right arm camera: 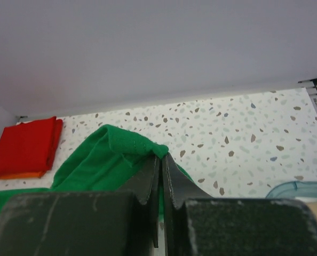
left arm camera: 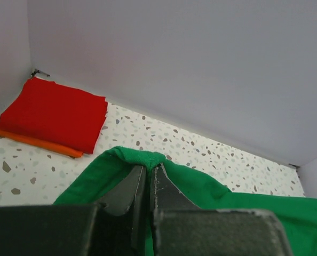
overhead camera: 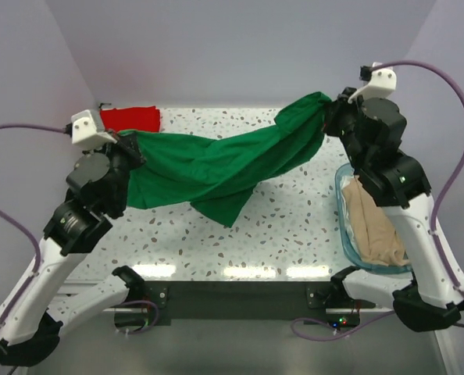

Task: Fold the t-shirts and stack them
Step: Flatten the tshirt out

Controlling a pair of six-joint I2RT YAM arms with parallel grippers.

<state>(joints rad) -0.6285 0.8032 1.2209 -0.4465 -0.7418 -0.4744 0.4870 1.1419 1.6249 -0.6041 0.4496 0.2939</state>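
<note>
Bench: speckled white top filling the middle of the overhead view, with plain walls behind it.

Green shirt: the largest cloth, held up off the bench and strung between the two arms. Its long axis runs from middle left up to upper right of the overhead view. The middle sags, and a pointed flap droops toward the bench at frame centre.

Basket: clear blue tub at the right edge, beside the right arm, with a beige shirt crumpled inside.

Stack: a folded red shirt in the upper left corner, lying on a folded orange shirt whose edge peeks out beneath it.

Left pincer: clamped on the shirt's left end, a green fold pinched between the jaws.

Right pincer: clamped on the shirt's right end, sitting higher in the frame than the left one.

Key relation: each pincer holds one end, so the shirt lies between them, neither arm nearer. Laying it flat probably means lowering both ends together along that slanted axis.
</note>
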